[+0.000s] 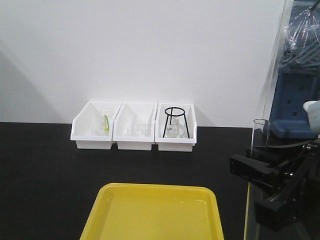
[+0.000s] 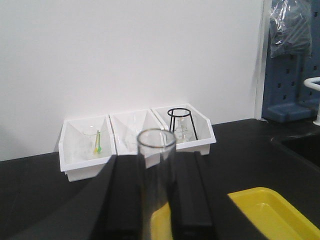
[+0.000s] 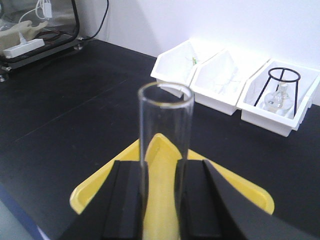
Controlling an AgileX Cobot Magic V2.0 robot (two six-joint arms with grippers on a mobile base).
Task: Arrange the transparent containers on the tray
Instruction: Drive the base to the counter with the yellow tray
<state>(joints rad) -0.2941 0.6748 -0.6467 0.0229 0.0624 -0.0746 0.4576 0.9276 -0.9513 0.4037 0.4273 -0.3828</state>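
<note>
The yellow tray (image 1: 155, 210) lies on the black table at the near centre. At the right edge of the front view, my right gripper (image 1: 256, 186) is shut on an upright clear test tube (image 1: 260, 131). From the right wrist, that tube (image 3: 166, 120) stands between the black fingers (image 3: 127, 200) of the right gripper (image 3: 161, 167), above a corner of the tray (image 3: 250, 192). My left gripper (image 2: 156, 165) is shut on a second clear tube (image 2: 156, 145), held upright, with the tray (image 2: 272, 215) low to its right. The left arm is out of the front view.
Three white bins stand in a row against the back wall: the left bin (image 1: 95, 131) holds a beaker with a green stick, the middle bin (image 1: 135, 132) holds glassware, and the right bin (image 1: 176, 134) holds a black wire tripod (image 1: 176, 121) over a flask. A blue pegboard (image 1: 295, 100) stands at the right.
</note>
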